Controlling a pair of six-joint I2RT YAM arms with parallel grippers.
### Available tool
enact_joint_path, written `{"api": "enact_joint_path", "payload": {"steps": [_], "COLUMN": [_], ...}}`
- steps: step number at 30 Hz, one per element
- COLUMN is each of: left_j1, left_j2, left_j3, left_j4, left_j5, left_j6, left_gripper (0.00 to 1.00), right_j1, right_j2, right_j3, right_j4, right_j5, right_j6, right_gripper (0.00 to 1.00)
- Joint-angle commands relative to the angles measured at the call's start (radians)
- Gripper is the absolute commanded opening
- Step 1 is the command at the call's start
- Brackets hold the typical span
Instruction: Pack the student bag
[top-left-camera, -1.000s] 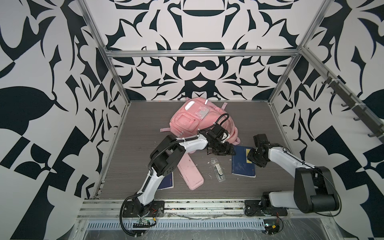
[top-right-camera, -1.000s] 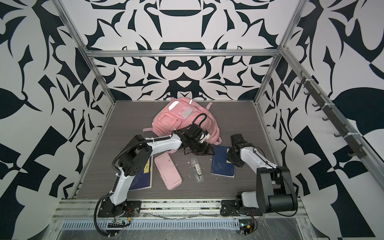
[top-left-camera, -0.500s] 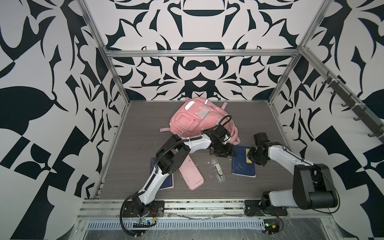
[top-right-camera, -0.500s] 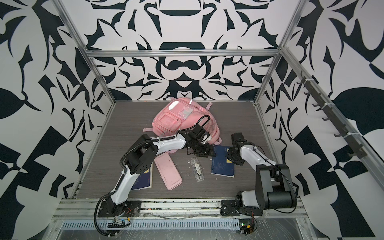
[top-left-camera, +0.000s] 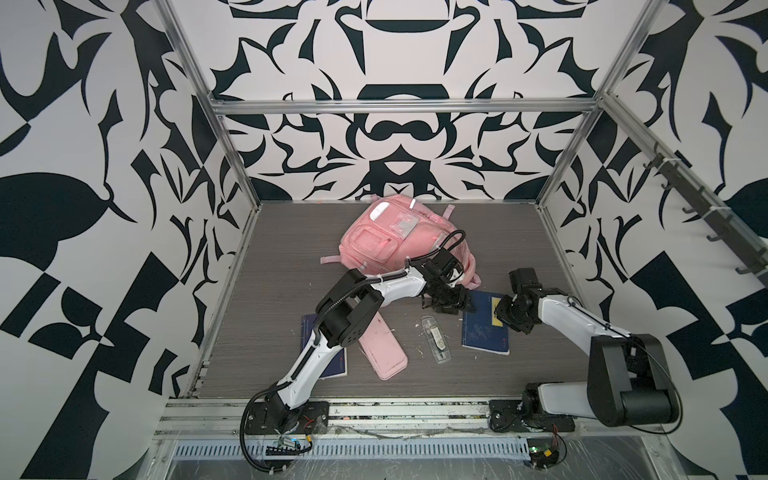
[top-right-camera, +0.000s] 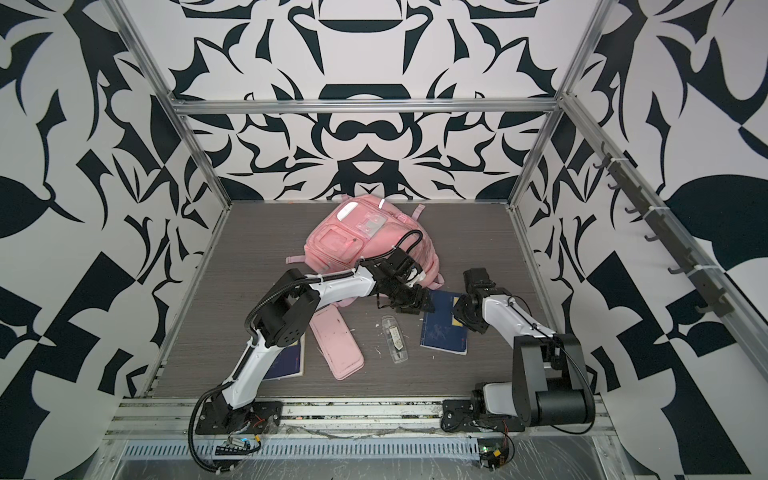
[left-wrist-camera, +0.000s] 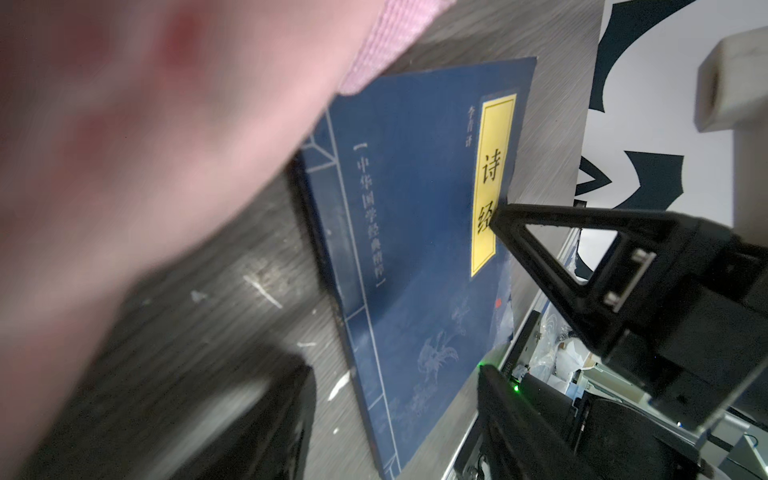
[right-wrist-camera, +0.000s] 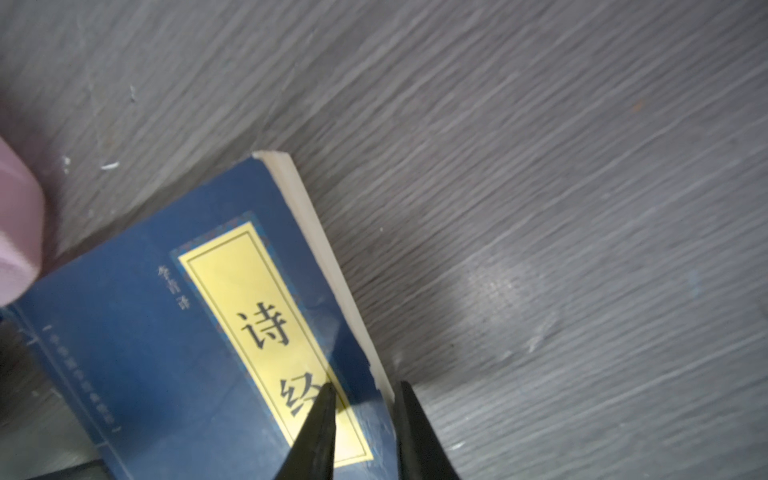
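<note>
Grey tabletop (top-left-camera: 291, 257), both top views: student bag (top-left-camera: 386, 232) lies rear centre. Left wrist view: my left gripper (left-wrist-camera: 395, 370) is spread over the blue book (left-wrist-camera: 415, 208). Right wrist view: my right gripper (right-wrist-camera: 363, 386) straddles the book's page edge, jaws narrow; I cannot tell if it pinches.

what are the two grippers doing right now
left gripper: open, nothing held, beside the backpack.
right gripper: narrow gap, tips astride the blue book edge; cannot tell if gripping.
</note>
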Motion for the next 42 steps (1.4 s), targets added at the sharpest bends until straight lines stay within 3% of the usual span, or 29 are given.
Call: {"api": "enact_joint_path", "payload": {"steps": [1,9,16,23,36,42], "left_j1": [-0.007,-0.007,-0.007,-0.007,-0.007,-0.009], "left_j2": [0.052,0.071,0.045,0.015,-0.007,-0.011], "left_j3": [0.015,0.022,-0.039,-0.118,-0.151,-0.163], "left_j4": [-0.054,-0.009,0.198,0.493,0.567,0.593], "left_j5": [0.007,0.069,0.169,0.258,0.268,0.268], "left_j6": [-0.012,-0.036,-0.104,-0.227,-0.221,-0.220], "left_gripper": [0.62,0.53,0.52,0.44,0.32,0.31], "right_j1": [0.006,0.007,0.010,0.019,0.022,0.022], "right_j2": [-0.008,-0.006,0.014,0.034,0.043,0.045], "right_j3": [-0.033,-0.030,-0.030,-0.023,-0.019,-0.019], "right_j4": [-0.061,-0.077,-0.073,-0.074,-0.075,-0.075], "right_j5": [-0.048,-0.046,-0.049,-0.053,-0.055,-0.051], "right_j6": [0.012,-0.008,-0.021,-0.029,-0.030,-0.030], "right_gripper": [0.27,0.28,0.29,0.29,0.30,0.29]}}
